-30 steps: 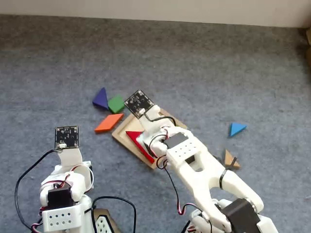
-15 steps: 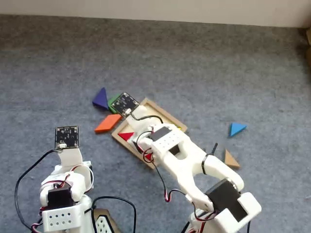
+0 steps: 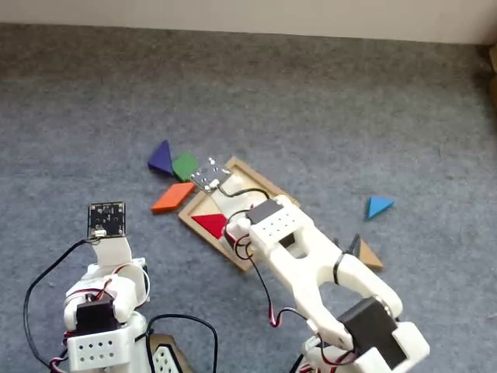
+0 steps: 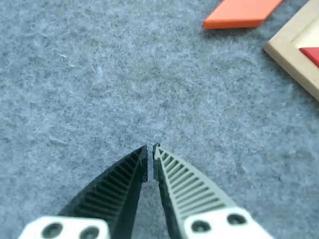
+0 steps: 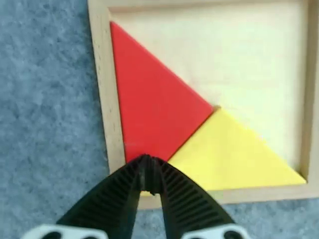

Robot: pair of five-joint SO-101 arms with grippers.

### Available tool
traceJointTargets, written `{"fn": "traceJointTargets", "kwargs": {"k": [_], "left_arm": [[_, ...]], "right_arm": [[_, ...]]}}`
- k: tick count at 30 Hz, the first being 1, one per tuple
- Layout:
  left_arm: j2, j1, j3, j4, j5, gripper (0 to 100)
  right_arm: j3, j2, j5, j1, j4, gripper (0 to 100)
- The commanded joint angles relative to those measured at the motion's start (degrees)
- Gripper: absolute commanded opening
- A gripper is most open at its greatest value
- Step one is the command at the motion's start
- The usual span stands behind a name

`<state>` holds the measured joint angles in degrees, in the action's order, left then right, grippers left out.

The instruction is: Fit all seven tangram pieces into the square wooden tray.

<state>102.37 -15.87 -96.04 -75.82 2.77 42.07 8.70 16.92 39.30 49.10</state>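
Observation:
The square wooden tray [image 5: 102,89] holds a red triangle [image 5: 152,104] and a yellow triangle [image 5: 232,157] that meet along one edge. My right gripper [image 5: 148,172] is shut and empty, its tips over the tray's rim where the two triangles meet. In the high view the right arm lies across the tray [image 3: 241,169], with the red triangle [image 3: 211,224] showing beside it. Off the tray lie an orange parallelogram [image 3: 174,196], a green square [image 3: 185,165], a dark blue triangle [image 3: 161,157], a light blue triangle [image 3: 379,206] and a brown triangle [image 3: 368,255]. My left gripper [image 4: 150,150] is shut over bare carpet.
Everything rests on grey carpet. In the left wrist view the orange parallelogram [image 4: 239,12] and a corner of the tray [image 4: 291,45] lie well beyond the fingertips. A pale wall edge runs along the far side of the carpet.
The right arm swung sideways over the tray and then drew back a little, uncovering more of the red triangle. The left arm has stayed still.

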Motion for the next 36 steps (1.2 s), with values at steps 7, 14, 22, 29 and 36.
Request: {"fn": "traceJointTargets", "kwargs": {"k": [7, 14, 22, 29, 36], "left_arm": [[1.9, -0.4, -1.1, -0.2, 0.0, 4], [1.9, -0.4, -1.1, -0.2, 0.0, 4], [1.9, -0.4, -1.1, -0.2, 0.0, 4], [1.9, -0.4, -1.1, -0.2, 0.0, 4], [1.9, -0.4, -1.1, -0.2, 0.0, 4]], "right_arm": [[0.7, 27.9, 2.3, -7.4, 11.1, 0.5], [3.6, 38.8, -11.3, -20.0, 18.9, 0.8], [3.6, 33.4, -11.7, -33.5, 23.2, 23.0], [3.6, 27.8, -15.1, -36.8, 21.2, 24.1], [3.6, 22.1, -19.3, -40.1, 17.2, 24.1]]}}
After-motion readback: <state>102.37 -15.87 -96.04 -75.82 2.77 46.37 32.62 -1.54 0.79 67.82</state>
